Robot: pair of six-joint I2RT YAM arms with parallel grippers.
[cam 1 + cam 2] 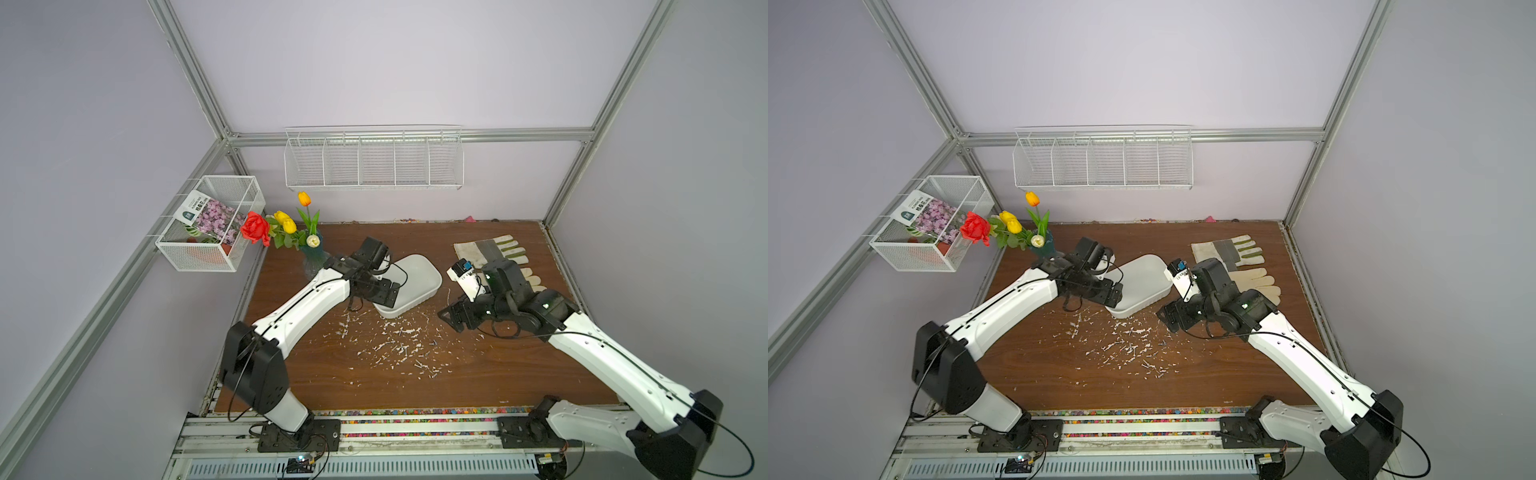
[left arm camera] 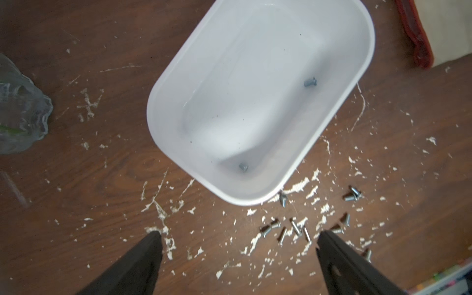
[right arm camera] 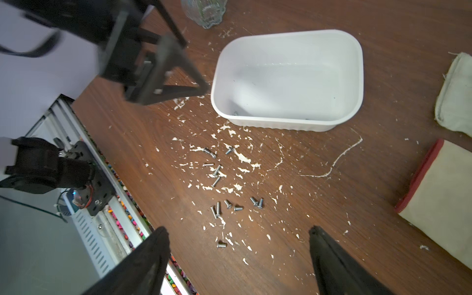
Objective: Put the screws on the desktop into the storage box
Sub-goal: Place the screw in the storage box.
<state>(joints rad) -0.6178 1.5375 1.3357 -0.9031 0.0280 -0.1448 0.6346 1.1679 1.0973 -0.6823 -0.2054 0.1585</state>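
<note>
The white storage box stands on the brown desktop between my two arms. In the left wrist view two screws lie inside the box. Several more screws are scattered on the board in front of it. My left gripper hovers over the box's near left rim, open, nothing between its fingers. My right gripper is open too, above the board right of the screws, with one screw near its gap.
Work gloves lie behind the right arm. A glass vase of flowers stands at the back left, close to the left arm. Wire baskets hang on the walls. A rail with coloured bits borders the front edge.
</note>
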